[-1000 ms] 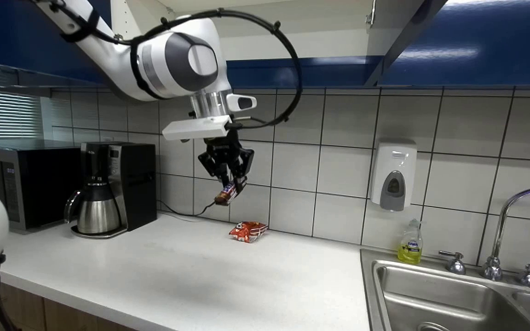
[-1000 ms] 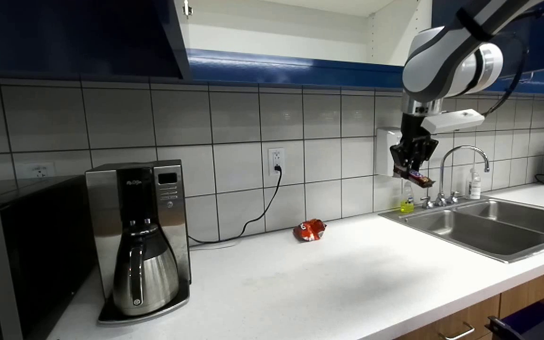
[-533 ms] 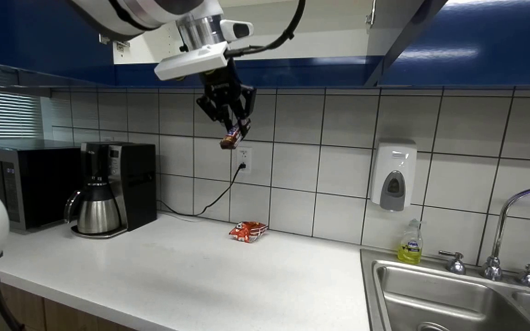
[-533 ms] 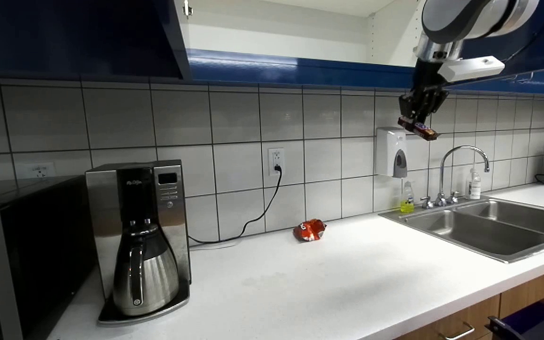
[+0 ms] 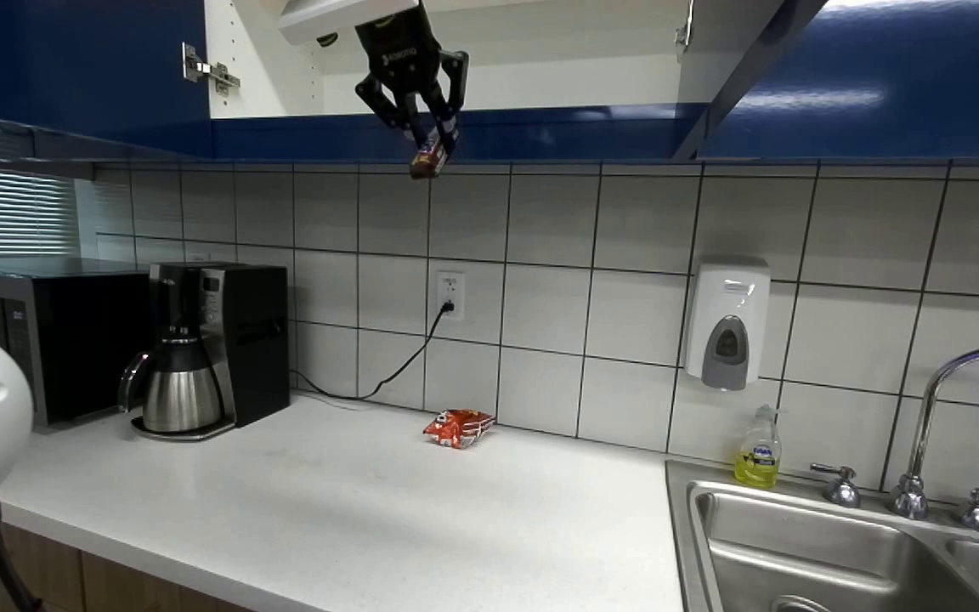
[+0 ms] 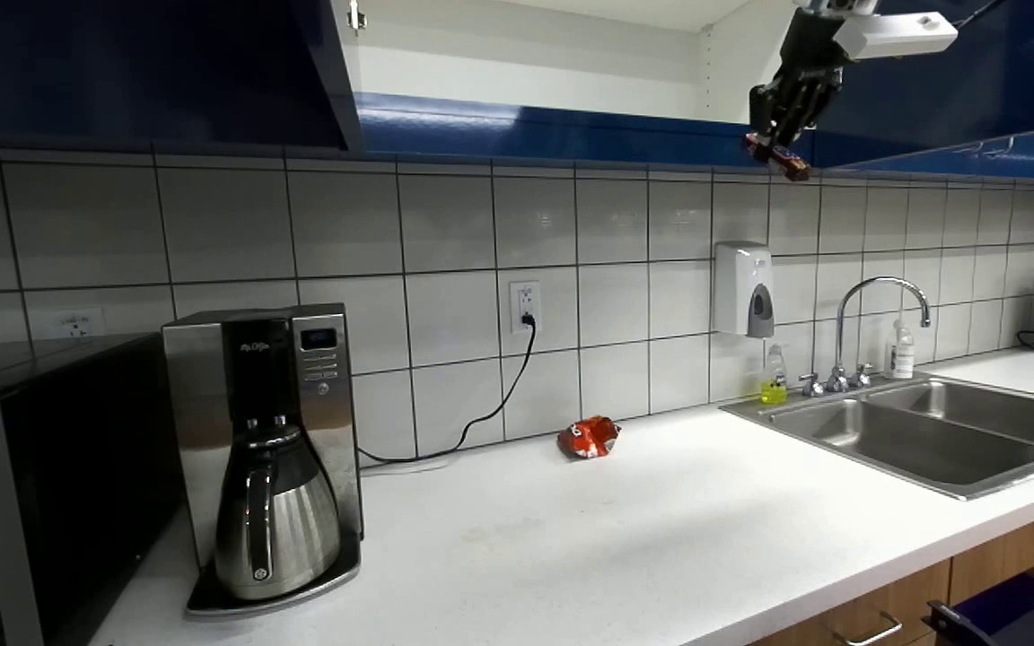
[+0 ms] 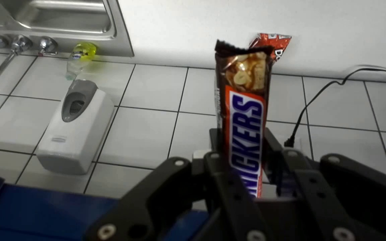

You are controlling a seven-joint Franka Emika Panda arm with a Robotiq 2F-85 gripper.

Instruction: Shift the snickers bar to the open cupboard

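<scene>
The snickers bar (image 7: 245, 120) is held pinched in the gripper (image 5: 432, 140), well above the counter (image 5: 421, 527), so the pick-up can be judged done. Beyond, the open cupboard (image 5: 574, 81) has not been entered; raising over its blue trim (image 5: 574, 133), placing and release seemingly remain.

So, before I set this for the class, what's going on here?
A black two-fingered robot tool is gripping a slim dark brown wrapped Snickers bar, held above a white countertop. The bar is not yet in the open, white-lined overhead cupboard with glossy dark blue trim: in both exterior views it appears in front of the trim's lower edge. A crinkly red-orange packet lies on the countertop.
</scene>
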